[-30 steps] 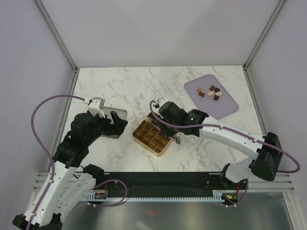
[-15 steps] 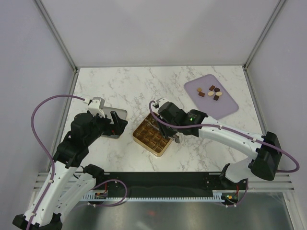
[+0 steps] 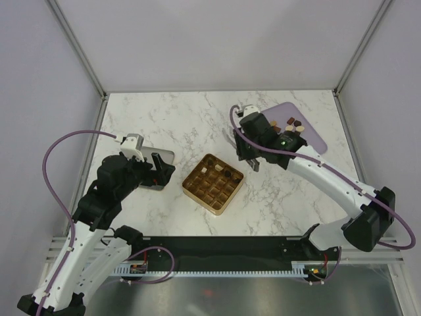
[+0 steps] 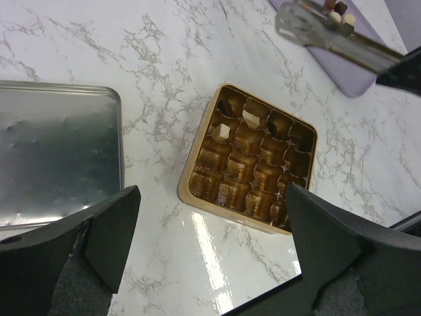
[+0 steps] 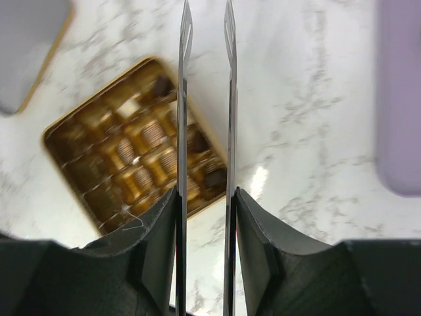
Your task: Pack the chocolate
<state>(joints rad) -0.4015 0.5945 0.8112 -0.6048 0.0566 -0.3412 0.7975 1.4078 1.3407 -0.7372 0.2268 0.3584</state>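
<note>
Several chocolate pieces (image 3: 290, 125), dark, tan and cream, lie on a purple mat (image 3: 310, 148) at the back right. A few more sit in the far cells of the gold grid tray (image 3: 212, 184), cream ones (image 4: 221, 131) and dark ones (image 4: 225, 105) in the left wrist view. My right gripper (image 3: 252, 162) is shut on metal tweezers (image 5: 183, 99), between tray and mat; the blades stand apart with nothing between them. The tray (image 5: 141, 135) lies below it to the left. My left gripper (image 3: 158, 171) is open and empty, left of the tray.
A silver tin lid (image 4: 59, 151) lies on the marble left of the tray, partly under my left gripper. The mat also shows in the right wrist view (image 5: 398, 99). Grey walls enclose the table on three sides.
My right arm has moved from over the tray's right side up and to the right, toward the purple mat. The tray now shows whole. The left arm has not moved.
</note>
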